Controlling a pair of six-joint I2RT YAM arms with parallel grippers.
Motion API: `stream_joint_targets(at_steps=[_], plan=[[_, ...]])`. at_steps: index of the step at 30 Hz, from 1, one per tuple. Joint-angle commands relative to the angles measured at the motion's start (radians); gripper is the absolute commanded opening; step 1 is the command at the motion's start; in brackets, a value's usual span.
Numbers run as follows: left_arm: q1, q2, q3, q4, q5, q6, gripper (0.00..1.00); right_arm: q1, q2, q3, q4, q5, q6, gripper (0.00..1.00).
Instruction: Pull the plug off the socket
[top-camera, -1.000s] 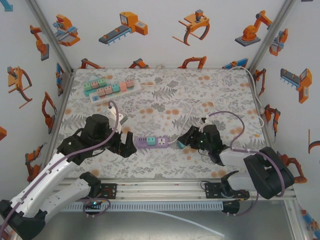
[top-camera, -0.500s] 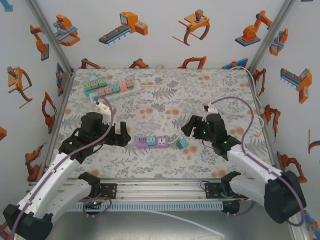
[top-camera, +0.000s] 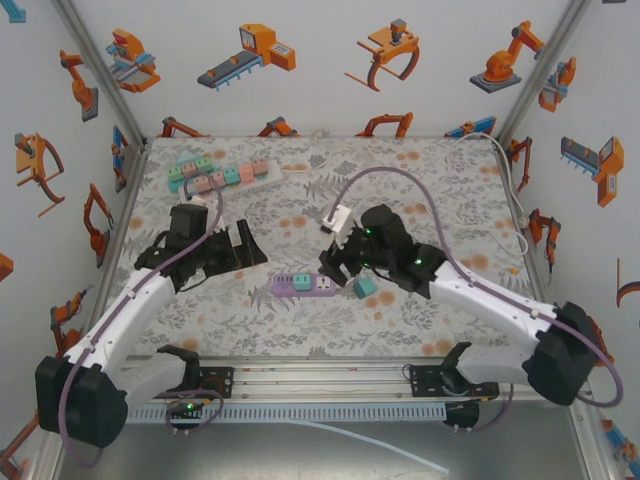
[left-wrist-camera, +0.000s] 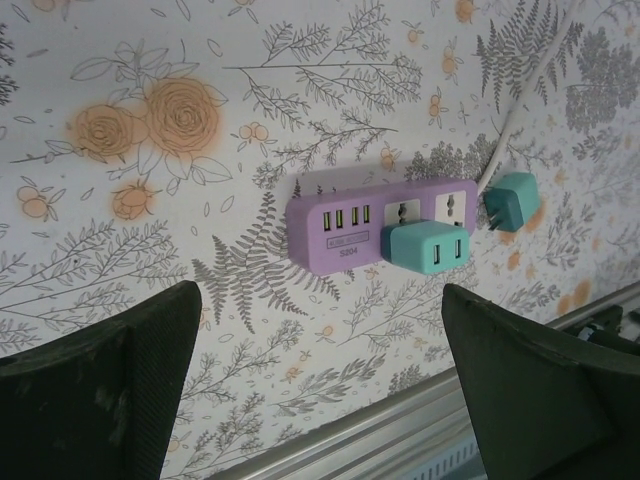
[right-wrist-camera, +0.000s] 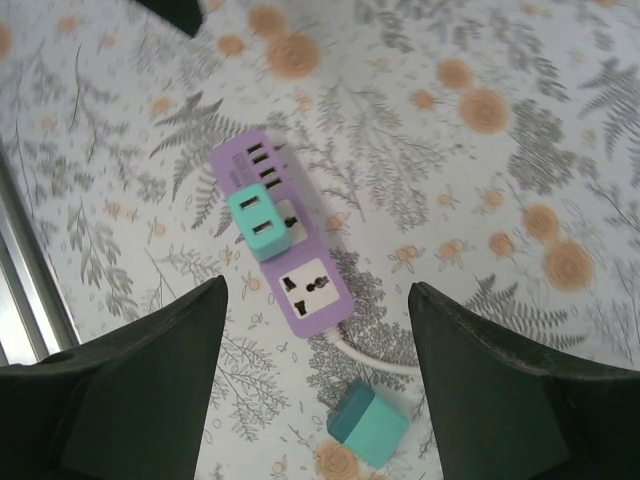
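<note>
I'm looking at a flowery surface (top-camera: 450, 190) with a purple socket strip (top-camera: 318, 284) lying near its middle, a little toward 6 o'clock.

One loose teal plug (top-camera: 365, 287) lies flat on the surface just beside the strip, at the strip's 3 o'clock end. It is out of the holes, and from the left wrist its little metal pins point back at the strip without touching it. So I think that pull is done.

A teal block (left-wrist-camera: 425, 248) sits pushed into the strip, near the middle. If that one has to come out too, that part is left to do. I can't tell from here whether it counts.

The right fingers (right-wrist-camera: 140, 390) hang over the strip, a bit toward its 1 o'clock side. They are spread apart and there is nothing between them, only the strip and the loose plug down below.

The left fingers (left-wrist-camera: 100, 390) are at about 9 o'clock from the strip, off to the side. They are wide apart too and hold nothing.

A white cord (left-wrist-camera: 520, 90) runs away from the strip's 3 o'clock end toward 12 o'clock. Far off at 11 o'clock lies a white strip (top-camera: 218, 176) full of colourful plugs, and nobody is near it.
</note>
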Motion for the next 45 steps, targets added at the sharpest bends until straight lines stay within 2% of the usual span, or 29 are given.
stream_joint_targets(at_steps=[1,7,16,22,27,29,31,33,42,45], plan=[[0.005,0.019,-0.004,0.038,0.039,-0.015,0.99,0.023,0.088,0.071,-0.055,-0.140,-0.210,0.67],[0.003,0.090,-0.019,0.098,0.104,-0.026,0.93,0.025,0.271,0.139,0.018,-0.278,-0.267,0.67],[0.003,0.118,-0.037,0.081,0.144,0.068,0.89,0.026,0.460,0.225,-0.030,-0.317,-0.371,0.62],[0.003,0.166,-0.052,0.110,0.201,0.103,0.83,0.026,0.493,0.225,-0.030,-0.294,-0.371,0.56],[0.000,0.240,-0.048,0.151,0.220,0.131,0.76,0.026,0.498,0.224,-0.033,-0.283,-0.370,0.43],[0.000,0.274,-0.040,0.169,0.219,0.133,0.71,0.026,0.499,0.230,-0.035,-0.287,-0.368,0.39],[0.000,0.326,-0.029,0.190,0.217,0.133,0.59,0.026,0.505,0.237,-0.035,-0.294,-0.364,0.35],[-0.003,0.372,-0.012,0.201,0.229,0.139,0.53,0.026,0.512,0.246,-0.040,-0.299,-0.363,0.32],[-0.025,0.517,0.057,0.233,0.242,0.155,0.51,0.026,0.528,0.278,-0.072,-0.322,-0.357,0.31],[-0.024,0.548,0.067,0.233,0.257,0.152,0.45,0.026,0.533,0.285,-0.072,-0.319,-0.353,0.31]])
